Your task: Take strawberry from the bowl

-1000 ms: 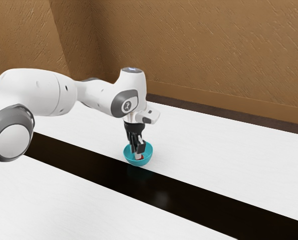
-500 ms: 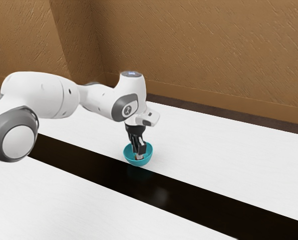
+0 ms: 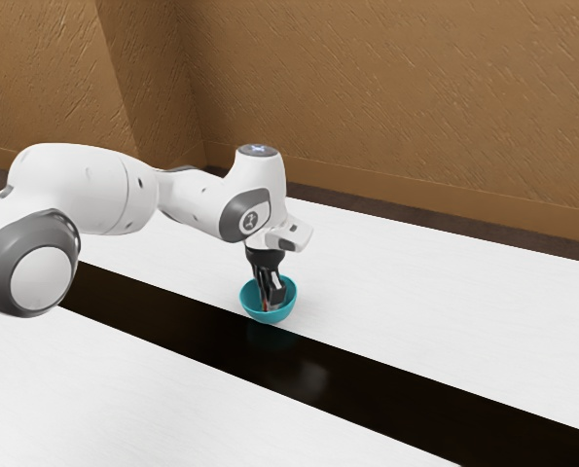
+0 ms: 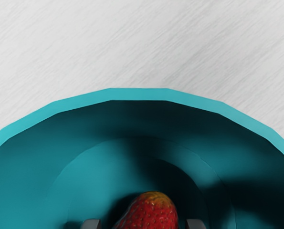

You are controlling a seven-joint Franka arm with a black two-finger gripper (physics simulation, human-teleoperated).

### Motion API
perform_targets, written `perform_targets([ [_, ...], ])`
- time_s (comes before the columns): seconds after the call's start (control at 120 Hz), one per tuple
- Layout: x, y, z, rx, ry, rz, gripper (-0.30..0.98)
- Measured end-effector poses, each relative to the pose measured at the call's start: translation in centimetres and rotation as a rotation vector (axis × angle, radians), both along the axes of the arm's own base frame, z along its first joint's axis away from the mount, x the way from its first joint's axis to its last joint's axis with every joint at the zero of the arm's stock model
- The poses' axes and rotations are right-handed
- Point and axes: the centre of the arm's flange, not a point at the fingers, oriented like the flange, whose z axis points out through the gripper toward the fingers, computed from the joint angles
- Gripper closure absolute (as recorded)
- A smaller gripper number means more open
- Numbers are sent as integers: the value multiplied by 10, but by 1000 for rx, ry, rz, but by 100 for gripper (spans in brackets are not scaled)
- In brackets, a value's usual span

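Behind the white worktop (image 3: 445,292) rises a brown, rough-textured wall (image 3: 386,97). A glossy black band (image 3: 386,379) runs across the worktop, between its white parts. The white and grey arm (image 3: 75,190) reaches in from the exterior view's left, its hand low over the teal bowl (image 3: 252,309). The bowl stands upright on the white surface, just beside the band, with a faint reflection in the black. The jaws point down into it and are parted, one grey fingertip (image 4: 195,224) on either side of the strawberry (image 4: 151,212), each with a gap to the fruit. The strawberry, red with a yellowish end, lies inside the bowl.
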Motion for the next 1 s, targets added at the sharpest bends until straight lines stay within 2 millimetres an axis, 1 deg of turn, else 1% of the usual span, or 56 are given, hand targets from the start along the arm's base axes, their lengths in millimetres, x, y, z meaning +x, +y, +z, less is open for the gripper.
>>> perform_targets([
  [0.125, 0, 0, -5, 2, 4, -3, 55],
  [0.3, 0, 0, -5, 6, 2, -6, 58],
  [0.5, 1, -1, 3, 10, -12, -11, 61],
  [0.55, 2, -1, 12, 10, -25, -12, 61],
  [0.592, 2, -2, 23, 10, -40, -13, 62],
  [0.708, 1, -4, 69, 7, -94, -17, 62],
  [0.75, 0, -16, 79, 4, -106, -33, 62],
  [0.808, -2, -41, 89, 0, -119, -68, 62],
  [0.867, -4, -77, 97, -11, -133, -116, 63],
  [0.933, -9, -121, 98, -23, -140, -173, 63],
  [1.0, -15, -164, 93, -36, -145, -229, 63],
])
